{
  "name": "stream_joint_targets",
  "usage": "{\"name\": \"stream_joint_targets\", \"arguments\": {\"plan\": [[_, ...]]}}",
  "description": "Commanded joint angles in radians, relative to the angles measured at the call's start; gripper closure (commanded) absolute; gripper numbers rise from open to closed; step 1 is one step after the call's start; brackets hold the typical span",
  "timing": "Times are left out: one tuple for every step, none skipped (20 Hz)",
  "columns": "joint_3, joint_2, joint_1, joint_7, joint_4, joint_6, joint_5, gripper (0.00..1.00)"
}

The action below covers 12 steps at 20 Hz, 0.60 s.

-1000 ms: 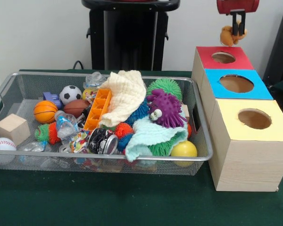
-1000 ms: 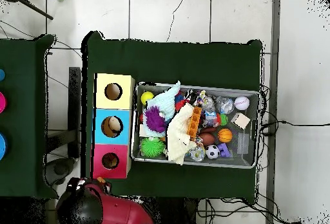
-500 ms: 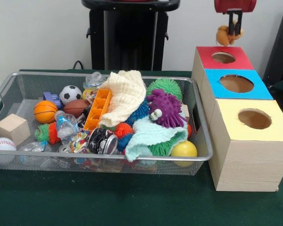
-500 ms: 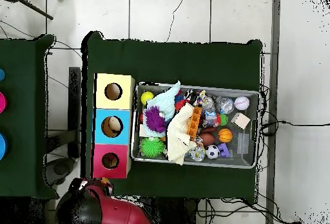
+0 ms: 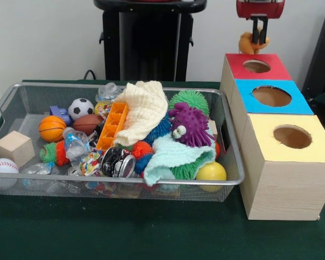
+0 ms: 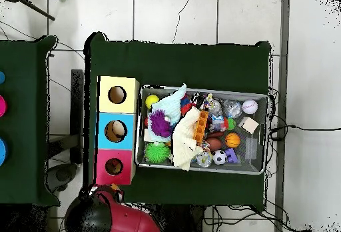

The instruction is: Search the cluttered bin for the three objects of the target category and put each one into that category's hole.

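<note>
My gripper (image 5: 258, 37) hangs at the top right of the front view, shut on a small orange-brown plush toy (image 5: 247, 44). It holds the toy in the air just above and behind the far edge of the red-faced box (image 5: 235, 62), a little left of its round hole (image 5: 257, 66). The silver wire-mesh bin (image 5: 234, 162) stands left of the boxes, full of toys. In the overhead view the hole (image 6: 114, 167) and the bin (image 6: 264, 136) show, and only the red arm (image 6: 113, 217) at the bottom edge.
A blue-faced box (image 5: 295, 107) and a yellow-faced box (image 5: 281, 179) stand in a row in front of the red one. The bin holds a purple spiky toy (image 5: 190, 124), cream cloth (image 5: 146, 108), orange tray (image 5: 112, 125), balls and a wooden cube (image 5: 14, 147).
My gripper has moved left with the plush toy, from right of the red box's hole to a little left of it.
</note>
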Motion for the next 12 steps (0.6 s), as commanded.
{"name": "stream_joint_targets", "arguments": {"plan": [[-0.01,0.048,-0.01,0.181,-0.12,-0.133,-0.032,1.0],[-0.009,0.051,-0.011,0.183,-0.122,-0.141,-0.034,1.0],[-0.009,0.047,-0.01,0.185,-0.124,-0.143,-0.032,1.0],[-0.017,0.041,-0.003,0.186,-0.126,-0.136,-0.027,1.0],[-0.024,0.034,0.003,0.186,-0.13,-0.126,-0.022,1.0],[-0.018,0.028,-0.001,0.188,-0.13,-0.125,-0.019,1.0],[-0.015,0.025,-0.003,0.185,-0.133,-0.121,-0.018,1.0],[-0.014,0.023,-0.003,0.186,-0.137,-0.119,-0.016,1.0],[-0.014,0.021,-0.002,0.188,-0.141,-0.114,-0.011,1.0],[-0.017,0.02,0.002,0.189,-0.146,-0.108,-0.007,1.0],[-0.026,0.018,0.01,0.189,-0.155,-0.096,-0.001,1.0],[-0.036,0.017,0.018,0.189,-0.163,-0.083,0.004,1.0]]}}
